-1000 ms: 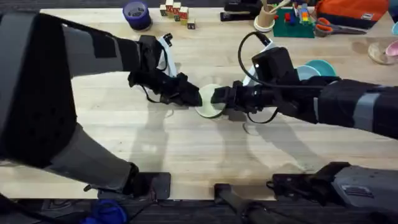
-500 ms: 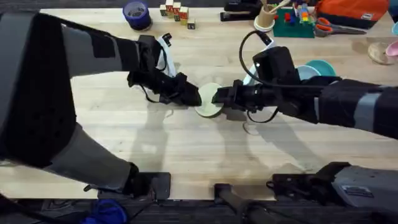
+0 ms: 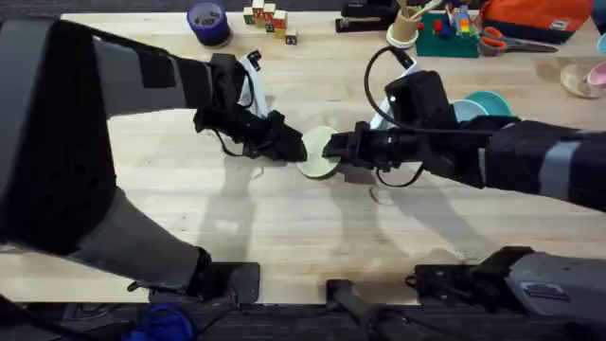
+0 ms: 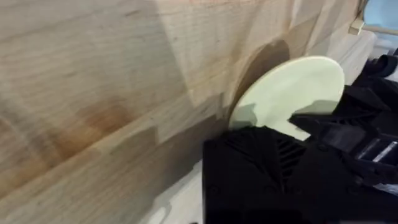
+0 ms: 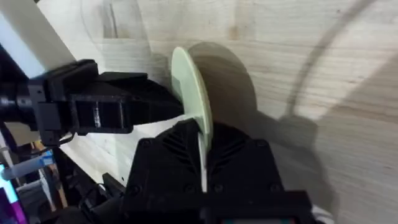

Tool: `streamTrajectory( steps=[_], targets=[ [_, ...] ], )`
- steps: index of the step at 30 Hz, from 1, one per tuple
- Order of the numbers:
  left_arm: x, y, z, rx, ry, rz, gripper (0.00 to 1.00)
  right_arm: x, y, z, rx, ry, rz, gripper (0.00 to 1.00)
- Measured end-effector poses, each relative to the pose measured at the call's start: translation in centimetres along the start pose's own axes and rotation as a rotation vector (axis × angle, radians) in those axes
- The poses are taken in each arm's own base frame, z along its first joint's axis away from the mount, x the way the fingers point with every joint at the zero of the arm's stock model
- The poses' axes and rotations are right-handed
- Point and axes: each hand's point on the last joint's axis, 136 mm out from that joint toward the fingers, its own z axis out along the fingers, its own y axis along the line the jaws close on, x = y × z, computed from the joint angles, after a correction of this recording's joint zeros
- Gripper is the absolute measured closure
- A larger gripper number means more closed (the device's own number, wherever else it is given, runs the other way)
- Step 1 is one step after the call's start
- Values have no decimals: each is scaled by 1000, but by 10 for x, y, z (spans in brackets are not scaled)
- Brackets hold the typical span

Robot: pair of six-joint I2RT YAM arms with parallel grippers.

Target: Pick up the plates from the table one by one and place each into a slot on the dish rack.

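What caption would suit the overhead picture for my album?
Two robot arms meet mid-table, left hand and right hand at opposite edges of a cream plate.

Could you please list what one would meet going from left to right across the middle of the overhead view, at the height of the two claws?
Left claw → cream-yellow plate → right claw → teal plate.
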Motion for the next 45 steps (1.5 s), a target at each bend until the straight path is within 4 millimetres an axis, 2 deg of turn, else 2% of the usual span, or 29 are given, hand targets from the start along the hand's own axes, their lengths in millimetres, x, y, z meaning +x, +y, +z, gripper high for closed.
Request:
streamTrajectory(
  steps=[11,15,25,36,37,38,40,41,42,45],
  targets=[
    [4,2,-7,-76,40,-37,961,3,5,0,-20,12,-4,968],
    [5,4,-16,-140,41,-35,960,2,5,0,-22,11,-5,968],
    [-3,-23,-68,-278,-85,63,961,3,5,1,-23,13,-5,968],
    [0,-14,-131,-582,-237,42,960,2,5,0,-23,12,-5,968],
    [0,-13,-134,-603,-248,38,918,2,5,1,-23,12,-5,968],
    [0,-11,-137,-620,-256,35,812,2,6,0,-24,12,-6,968],
    [0,-9,-140,-641,-265,28,510,2,6,1,-24,12,-6,968],
    [-1,-6,-142,-660,-272,17,54,2,6,0,-24,12,-11,968],
    [-1,-5,-143,-663,-273,14,20,2,6,0,-24,12,-17,968],
    [-1,-4,-144,-673,-275,12,7,2,6,1,-25,11,-37,968]
  ],
)
